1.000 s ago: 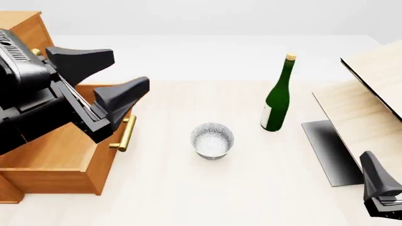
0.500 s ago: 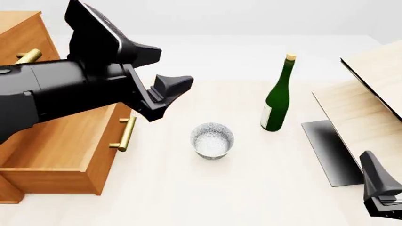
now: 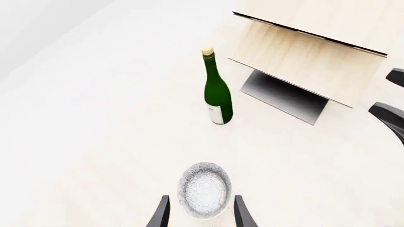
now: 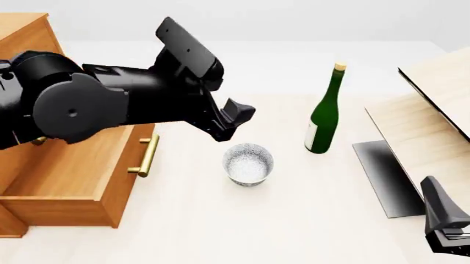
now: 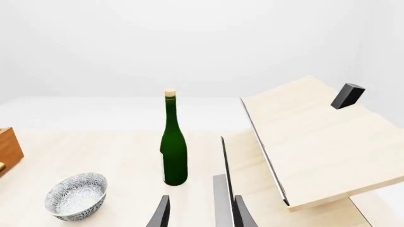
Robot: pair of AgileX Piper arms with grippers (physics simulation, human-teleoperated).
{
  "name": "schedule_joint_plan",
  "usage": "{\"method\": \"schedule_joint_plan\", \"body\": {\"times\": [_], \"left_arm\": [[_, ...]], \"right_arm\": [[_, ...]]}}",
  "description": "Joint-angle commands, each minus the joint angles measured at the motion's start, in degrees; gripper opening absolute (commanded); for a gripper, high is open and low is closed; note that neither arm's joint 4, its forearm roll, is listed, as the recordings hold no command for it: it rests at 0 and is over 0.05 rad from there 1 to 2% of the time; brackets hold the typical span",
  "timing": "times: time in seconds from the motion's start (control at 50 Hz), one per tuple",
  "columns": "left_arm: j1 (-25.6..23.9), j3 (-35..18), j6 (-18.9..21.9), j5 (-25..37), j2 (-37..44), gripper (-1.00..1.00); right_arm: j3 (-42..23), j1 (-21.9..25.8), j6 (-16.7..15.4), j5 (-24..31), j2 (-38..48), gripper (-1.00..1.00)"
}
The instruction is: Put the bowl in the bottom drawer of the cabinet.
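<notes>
White tabletop [image 4: 294, 231], white backdrop. One bowl [image 4: 248, 163], white with grey speckle, upright on the tabletop, roughly centre in the front view, nothing in it. Not in a drawer.

Left pincer [image 4: 229, 122] hangs above and just behind-left of the bowl, angled down at it. In the left wrist view its two fingertips [image 3: 162, 215] flank the bowl [image 3: 204, 190], one each side, jaws spread slightly wider than the rim. Contact: cannot tell; nothing gripped.

One bottom drawer [image 4: 74, 181] pulled out, left of the bowl, orange-brown box with one brass bar handle [image 4: 147, 155] on the front facing the bowl. Interior partly hidden by the left arm. One cabinet [image 4: 26, 33] behind it, mostly covered by the arm.

One green bottle [image 4: 324, 113] with cork, upright, right of and behind the bowl, apart from it.

One pale wood panel structure [image 4: 426, 121] at far right, leaning panels over a dark base.

Right pincer [image 5: 200, 210] low at near right, well away from the bowl; jaws apart at a narrow gap, holding nothing, a panel edge between them in its wrist view.
</notes>
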Motion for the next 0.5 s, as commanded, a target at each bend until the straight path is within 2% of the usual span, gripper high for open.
{"method": "schedule_joint_plan", "body": {"times": [0.02, 0.5], "left_arm": [[-0.2, -3.0, -0.5, 2.0, 5.7, 1.00], [-2.9, -8.0, -3.7, 3.3, 14.0, 1.00]], "right_arm": [[0.0, 0.0, 0.0, 0.0, 0.0, 1.00], [0.0, 0.0, 0.0, 0.0, 0.0, 1.00]]}}
